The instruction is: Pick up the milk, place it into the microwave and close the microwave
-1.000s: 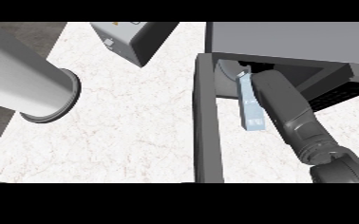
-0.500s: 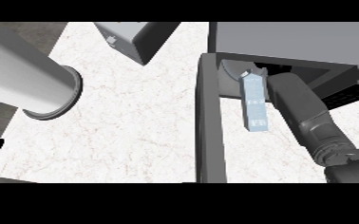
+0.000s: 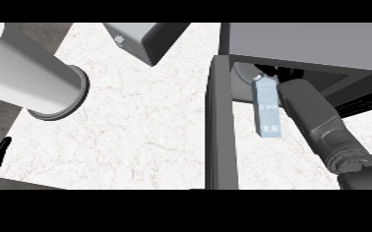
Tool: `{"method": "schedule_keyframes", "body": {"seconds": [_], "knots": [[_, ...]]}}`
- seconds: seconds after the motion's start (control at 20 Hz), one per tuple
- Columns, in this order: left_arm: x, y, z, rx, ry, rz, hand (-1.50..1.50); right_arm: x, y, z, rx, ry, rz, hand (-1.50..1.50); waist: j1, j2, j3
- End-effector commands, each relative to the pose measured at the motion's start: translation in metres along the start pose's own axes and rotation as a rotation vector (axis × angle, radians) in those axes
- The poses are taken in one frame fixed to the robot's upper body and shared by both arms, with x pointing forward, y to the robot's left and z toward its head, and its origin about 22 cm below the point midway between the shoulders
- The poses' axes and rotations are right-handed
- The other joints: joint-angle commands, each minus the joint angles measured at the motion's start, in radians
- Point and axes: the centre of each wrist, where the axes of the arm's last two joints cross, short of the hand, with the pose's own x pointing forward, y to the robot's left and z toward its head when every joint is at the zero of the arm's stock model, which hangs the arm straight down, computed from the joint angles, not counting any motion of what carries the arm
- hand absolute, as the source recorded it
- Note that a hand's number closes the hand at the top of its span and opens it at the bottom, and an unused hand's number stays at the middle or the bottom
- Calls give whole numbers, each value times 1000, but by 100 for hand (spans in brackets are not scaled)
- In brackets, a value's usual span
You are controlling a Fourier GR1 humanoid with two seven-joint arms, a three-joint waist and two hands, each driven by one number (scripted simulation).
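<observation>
Milk carton (image 3: 266, 108) still at microwave's mouth, right forearm alongside, finger state indiscernible.

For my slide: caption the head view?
Right forearm reaches into the open microwave beside the milk carton.

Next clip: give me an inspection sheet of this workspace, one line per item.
Surface: white marbled counter.
Job's things: milk carton at the mouth of the microwave, beside the right forearm; microwave door open.
Clutter: grey box at the top; large grey cylinder at the left.
Hands: right hand hidden inside the microwave; left hand just in view at the left edge.
Cables: nothing seen.
Surroundings: dark grey floor seen beyond the counter.
</observation>
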Motion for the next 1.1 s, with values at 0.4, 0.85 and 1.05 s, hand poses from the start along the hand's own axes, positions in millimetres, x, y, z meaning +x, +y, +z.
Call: {"method": "schedule_keyframes", "body": {"seconds": [0.4, 0.85, 1.05], "knots": [[-8, 5, -9, -22, 5, -15, -150, 17, 17, 6, -20, -74, 42, -150, 3, -1, -1], [-9, 0, -16, -6, -5, -7, -150, 25, 16, -2, 28, -61, 7, -150, -3, -5, 0], [-11, 0, -13, -19, -3, 3, -150, 30, 27, 9, 42, -70, -6, -150, -9, -11, 0]]}}
